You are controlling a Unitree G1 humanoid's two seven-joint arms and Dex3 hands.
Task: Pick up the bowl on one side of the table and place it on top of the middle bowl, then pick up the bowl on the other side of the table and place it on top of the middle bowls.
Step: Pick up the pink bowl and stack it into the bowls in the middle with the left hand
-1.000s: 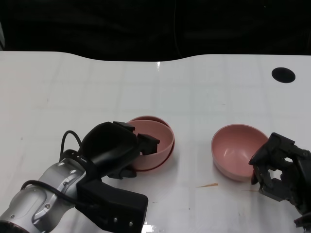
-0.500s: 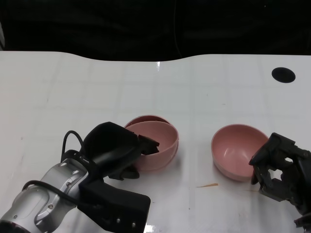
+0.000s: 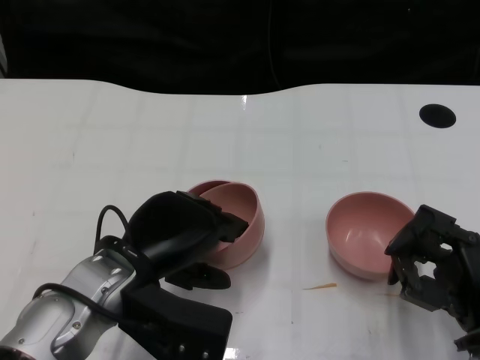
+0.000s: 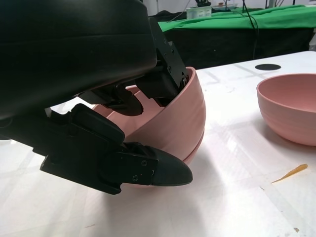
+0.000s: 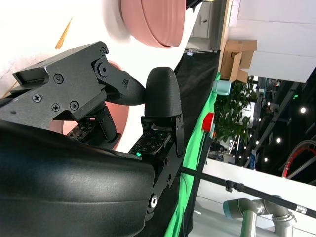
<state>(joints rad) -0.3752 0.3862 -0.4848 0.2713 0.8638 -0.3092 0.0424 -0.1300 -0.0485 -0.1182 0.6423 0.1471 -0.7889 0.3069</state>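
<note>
My left hand [image 3: 180, 236] is open at the rim of a pink bowl [image 3: 238, 225], fingers inside it and thumb under its wall. That bowl sits tilted in the middle pink bowl [image 3: 197, 187], whose rim shows just behind it. In the left wrist view the tilted bowl [image 4: 180, 118] leans on the lower bowl [image 4: 199, 144]. The third pink bowl [image 3: 366, 232] stands upright on the table at the right. My right hand [image 3: 433, 270] is beside that bowl's right rim, fingers closed and holding nothing. The right wrist view shows its fingers [image 5: 118, 86] with pink bowl wall behind them.
A small orange sliver [image 3: 320, 286] lies on the white table [image 3: 150, 127] in front of the right bowl. A black round hole [image 3: 437, 115] is at the far right. The table's far edge borders a dark background.
The left hand has shifted the tilted bowl first a little right, then back left, and it now leans more steeply in the middle bowl. The right hand and right bowl have not moved.
</note>
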